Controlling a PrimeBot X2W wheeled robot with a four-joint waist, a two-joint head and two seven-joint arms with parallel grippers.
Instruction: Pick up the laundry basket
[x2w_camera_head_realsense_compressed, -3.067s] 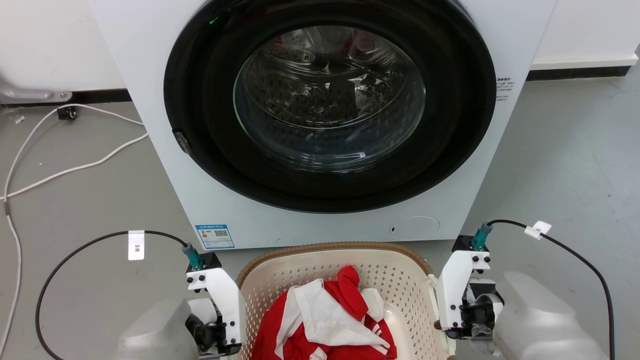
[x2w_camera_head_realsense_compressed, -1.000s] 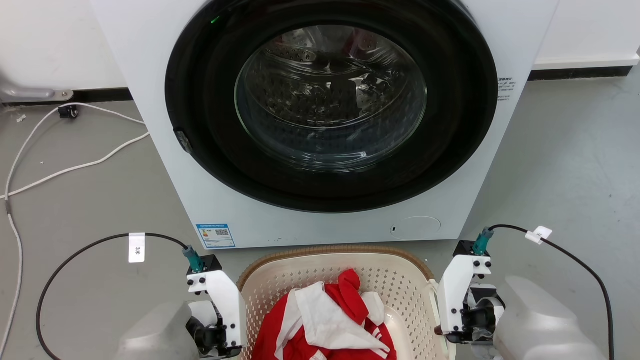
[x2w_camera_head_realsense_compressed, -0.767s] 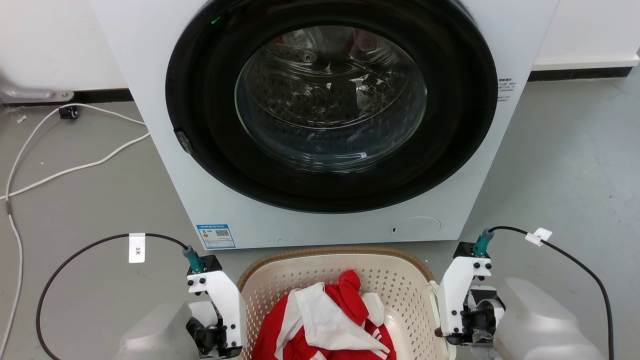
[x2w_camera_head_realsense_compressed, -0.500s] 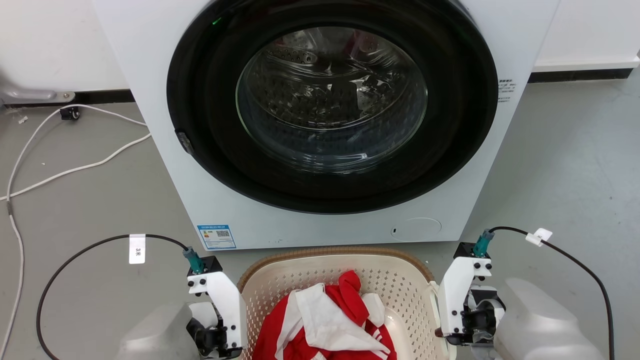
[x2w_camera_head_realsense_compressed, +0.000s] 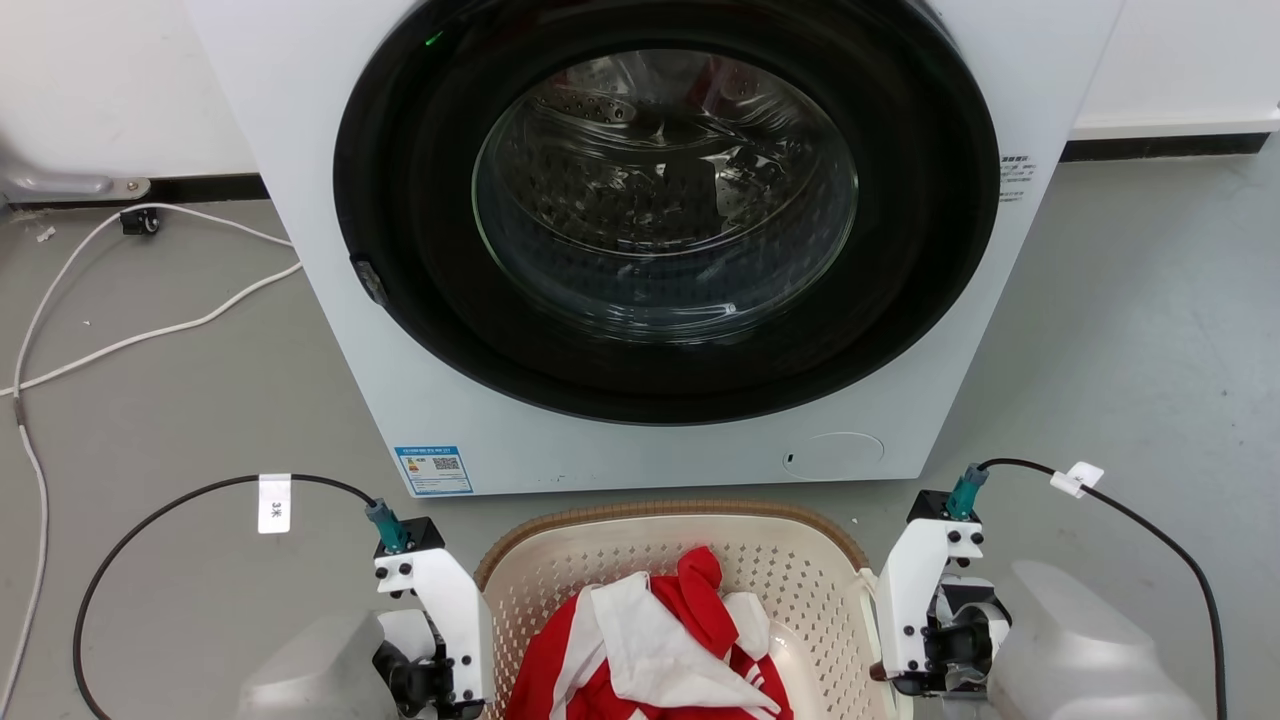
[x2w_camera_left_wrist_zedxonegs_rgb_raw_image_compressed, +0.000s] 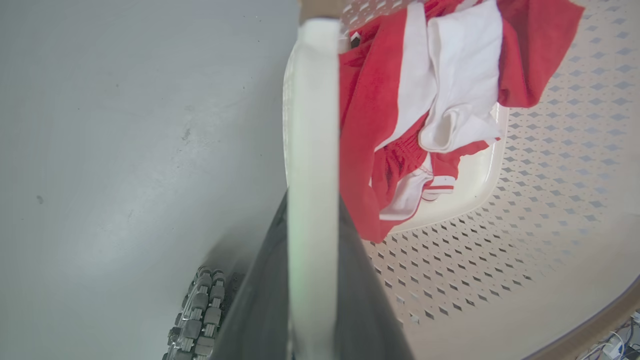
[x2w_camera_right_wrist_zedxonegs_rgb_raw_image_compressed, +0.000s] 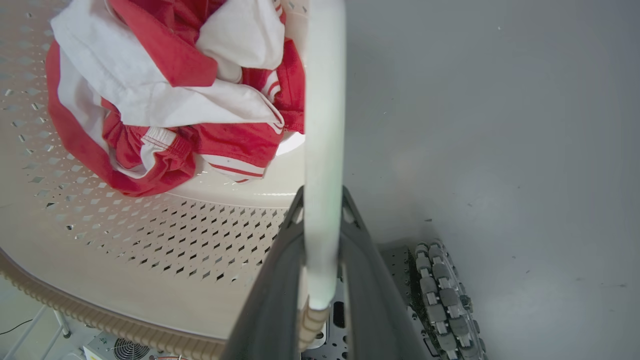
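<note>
Grip at both sides, nearest the body: left tool (x2w_camera_left_wrist_zedxonegs_rgb_raw_image_compressed: 312, 300) pinched narrow on the white left handle (x2w_camera_left_wrist_zedxonegs_rgb_raw_image_compressed: 311, 125), right tool (x2w_camera_right_wrist_zedxonegs_rgb_raw_image_compressed: 322, 270) likewise closed around the right handle (x2w_camera_right_wrist_zedxonegs_rgb_raw_image_compressed: 325, 110), dark fingers (x2w_camera_left_wrist_zedxonegs_rgb_raw_image_compressed: 260, 310) flanking each bar, so as to share the load and keep it level. Between them, just before the robot, the laundry basket (x2w_camera_head_realsense_compressed: 560, 560), red and white clothes (x2w_camera_head_realsense_compressed: 650, 640) heaped low on its bottom, unlikely to spill. Whether clear of the grey floor (x2w_camera_head_realsense_compressed: 180, 400) yet, impossible to tell. Beyond, close to the brown far rim (x2w_camera_head_realsense_compressed: 660, 508), the washing machine (x2w_camera_head_realsense_compressed: 650, 455), door (x2w_camera_head_realsense_compressed: 665, 190) shut; straight upward lift probably wanted, to avoid scraping its front.
</note>
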